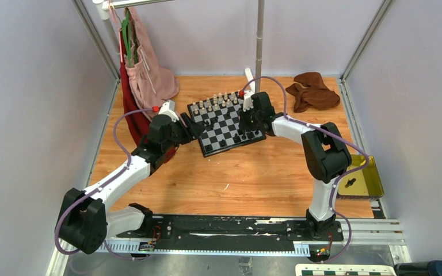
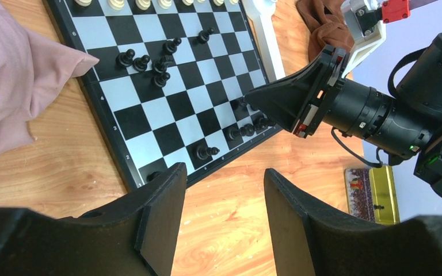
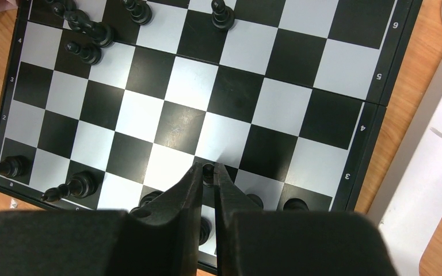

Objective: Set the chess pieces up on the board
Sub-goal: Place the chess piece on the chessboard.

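Note:
The board lies tilted at the table's middle back, with cream chess pieces lined along its far edge. Black chess pieces cluster mid-board, and others stand along the near rows. My right gripper reaches down over the board's near right part. Its fingertips are starting to open at a small black piece standing on a dark square. My left gripper hangs open and empty over bare wood, just off the board's near corner.
A pink garment hangs at the back left and brushes the board's left side. Brown cloth lies at the back right. A yellow tin sits at the right edge. A white pole rises behind the board.

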Tool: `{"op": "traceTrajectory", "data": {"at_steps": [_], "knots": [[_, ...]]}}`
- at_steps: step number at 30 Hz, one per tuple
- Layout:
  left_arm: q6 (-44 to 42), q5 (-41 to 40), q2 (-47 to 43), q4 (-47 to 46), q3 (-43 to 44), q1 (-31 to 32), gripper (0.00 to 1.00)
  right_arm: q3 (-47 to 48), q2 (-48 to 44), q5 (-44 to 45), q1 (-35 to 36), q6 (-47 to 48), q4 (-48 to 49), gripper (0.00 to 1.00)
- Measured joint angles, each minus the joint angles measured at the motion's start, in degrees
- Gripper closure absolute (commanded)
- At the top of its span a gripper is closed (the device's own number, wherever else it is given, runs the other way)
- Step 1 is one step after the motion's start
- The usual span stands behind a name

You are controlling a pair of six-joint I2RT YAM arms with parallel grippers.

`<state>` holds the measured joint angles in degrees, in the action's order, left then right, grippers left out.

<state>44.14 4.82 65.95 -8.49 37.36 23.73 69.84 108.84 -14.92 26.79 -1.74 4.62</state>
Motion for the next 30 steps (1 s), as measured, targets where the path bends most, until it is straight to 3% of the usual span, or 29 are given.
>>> {"op": "traceTrajectory", "data": {"at_steps": [13, 30], "knots": [[0.02, 0.02, 0.0, -0.33, -0.66, 0.02, 0.42, 0.0, 0.0, 0.02, 0.02, -0.02, -0.39, 0.77], [-0.02, 0.09, -0.02, -0.35, -0.66, 0.0, 0.42, -0.07, 0.0, 0.87, 0.61, -0.04, -1.97, 0.76]]}}
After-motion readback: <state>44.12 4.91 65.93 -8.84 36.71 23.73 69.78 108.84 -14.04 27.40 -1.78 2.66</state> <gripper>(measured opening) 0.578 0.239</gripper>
